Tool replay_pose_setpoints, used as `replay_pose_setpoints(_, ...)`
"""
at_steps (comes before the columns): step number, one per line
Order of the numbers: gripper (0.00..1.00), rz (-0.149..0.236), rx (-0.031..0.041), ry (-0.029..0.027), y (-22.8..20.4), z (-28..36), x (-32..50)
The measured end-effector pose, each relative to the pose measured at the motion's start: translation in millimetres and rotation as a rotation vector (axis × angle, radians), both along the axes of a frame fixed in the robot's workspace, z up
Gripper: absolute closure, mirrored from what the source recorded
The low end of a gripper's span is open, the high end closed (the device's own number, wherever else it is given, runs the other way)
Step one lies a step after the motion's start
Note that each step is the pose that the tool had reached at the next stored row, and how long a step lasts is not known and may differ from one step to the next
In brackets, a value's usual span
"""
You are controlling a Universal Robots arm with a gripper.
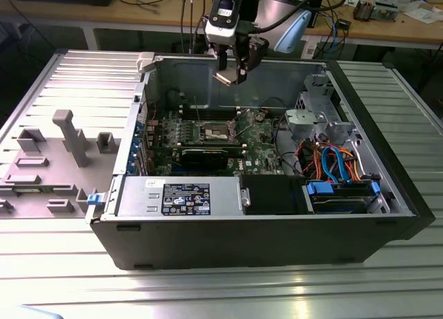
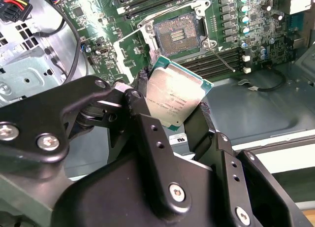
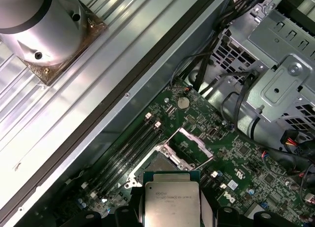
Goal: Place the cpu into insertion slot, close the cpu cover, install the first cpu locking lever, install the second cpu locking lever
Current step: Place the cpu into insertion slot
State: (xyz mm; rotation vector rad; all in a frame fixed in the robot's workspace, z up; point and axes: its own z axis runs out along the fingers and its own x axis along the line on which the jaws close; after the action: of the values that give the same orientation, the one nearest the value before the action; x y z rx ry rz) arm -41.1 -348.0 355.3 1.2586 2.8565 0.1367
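My gripper point(image 1: 234, 68) hangs above the open computer case, shut on the cpu point(image 1: 225, 77), a flat square chip with a silvery top. In the second wrist view the cpu point(image 2: 174, 99) sits tilted between the black fingers point(image 2: 140, 106), well above the green board. The insertion slot point(image 2: 177, 34) lies bare below it, with a dark centre and a metal rim. In the exterior view the slot point(image 1: 215, 131) is in the middle of the board. The cpu cover point(image 3: 191, 149) stands swung open beside the slot point(image 3: 156, 163). A thin locking lever point(image 2: 220, 55) sticks up, unlatched.
A bank of black memory slots point(image 1: 208, 155) lies in front of the socket, with the power supply point(image 1: 180, 196) nearer still. The metal drive cage point(image 1: 315, 115) and coloured cables point(image 1: 332, 160) fill the exterior view's right. The case wall point(image 1: 194, 73) rises behind. A grey fixture point(image 1: 69, 135) stands outside.
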Motion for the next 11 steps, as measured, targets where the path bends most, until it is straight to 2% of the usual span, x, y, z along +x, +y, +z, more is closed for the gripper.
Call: replay_pose_setpoints(11, 0.45, -0.001, 0.0, 0.0, 0.0, 0.0, 0.0)
